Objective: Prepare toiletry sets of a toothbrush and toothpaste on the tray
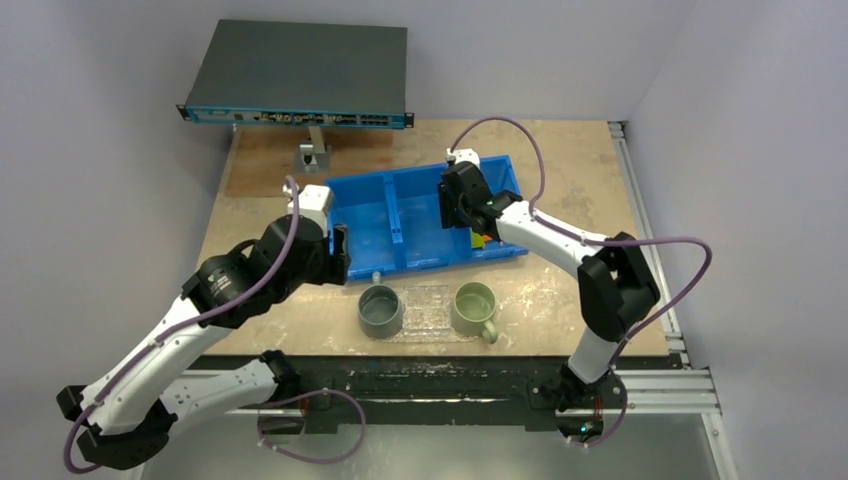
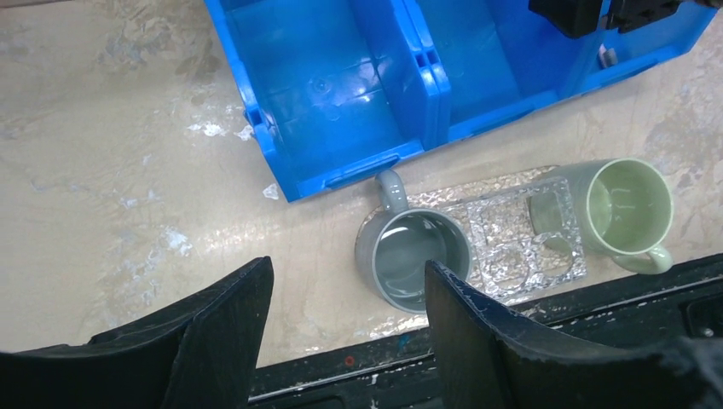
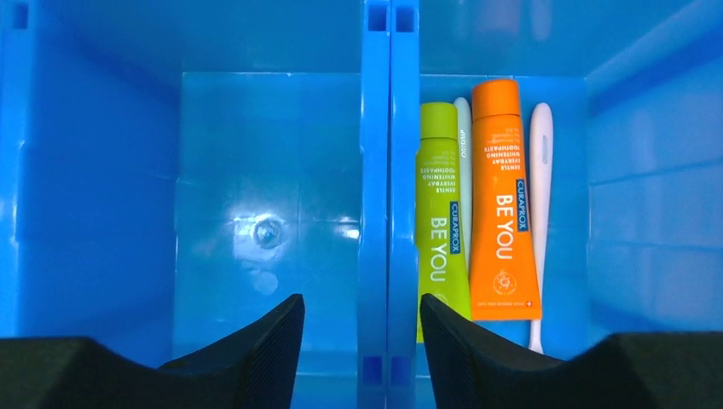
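right gripper (image 3: pixel 360 317), wide and empty over blue plastic bin (image 3: pixel 85 170), should centre on orange tapered tube (image 3: pixel 503 213); left gripper (image 2: pixel 348 273) wide too.

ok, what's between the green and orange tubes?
A pale toothbrush, lying lengthwise between the green tube and the orange tube, partly hidden by them. The right wrist view shows it.

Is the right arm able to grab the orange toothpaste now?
Probably yes: its open jaws hang above the bin divider, and the orange toothpaste lies uncovered nearby, squeezed between toothbrushes.
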Motion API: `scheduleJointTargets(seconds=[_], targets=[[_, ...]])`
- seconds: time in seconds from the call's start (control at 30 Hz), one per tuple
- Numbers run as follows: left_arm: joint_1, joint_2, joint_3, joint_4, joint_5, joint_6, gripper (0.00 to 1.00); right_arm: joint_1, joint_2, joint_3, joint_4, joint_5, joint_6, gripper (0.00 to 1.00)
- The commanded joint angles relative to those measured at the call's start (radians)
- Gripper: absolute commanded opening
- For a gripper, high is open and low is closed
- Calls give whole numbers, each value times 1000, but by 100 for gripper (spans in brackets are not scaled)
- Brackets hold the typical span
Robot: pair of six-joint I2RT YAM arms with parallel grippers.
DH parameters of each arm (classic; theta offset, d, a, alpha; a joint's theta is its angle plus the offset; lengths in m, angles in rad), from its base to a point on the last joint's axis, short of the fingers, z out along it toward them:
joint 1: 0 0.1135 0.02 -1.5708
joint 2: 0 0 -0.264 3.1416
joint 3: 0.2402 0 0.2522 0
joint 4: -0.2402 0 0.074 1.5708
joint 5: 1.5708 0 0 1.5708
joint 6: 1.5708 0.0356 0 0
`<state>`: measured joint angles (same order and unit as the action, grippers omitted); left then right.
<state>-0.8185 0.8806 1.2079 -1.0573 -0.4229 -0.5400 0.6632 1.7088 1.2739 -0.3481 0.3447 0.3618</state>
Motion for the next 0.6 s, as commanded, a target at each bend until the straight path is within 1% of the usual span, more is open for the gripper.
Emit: scheduleJointTargets(seconds=[0.0,0.2,0.37,0.4,0.57], targets=[[6,-8,-36,59,-30,66,65,-21,28,67,18,-14,14,52],[9,-14,-61,79,-23,81,66,-36,70,85,9,-15,20,34],[18,-21,-81,82,-11,81,66,-38,96,99,11,-26,47,3],[21,-23,-83,83,-6,81,66,-38,97,100,15,-31,58,0],[43,-29,-92,84,27,79,66,-37,110,115,30,-65,89,0]])
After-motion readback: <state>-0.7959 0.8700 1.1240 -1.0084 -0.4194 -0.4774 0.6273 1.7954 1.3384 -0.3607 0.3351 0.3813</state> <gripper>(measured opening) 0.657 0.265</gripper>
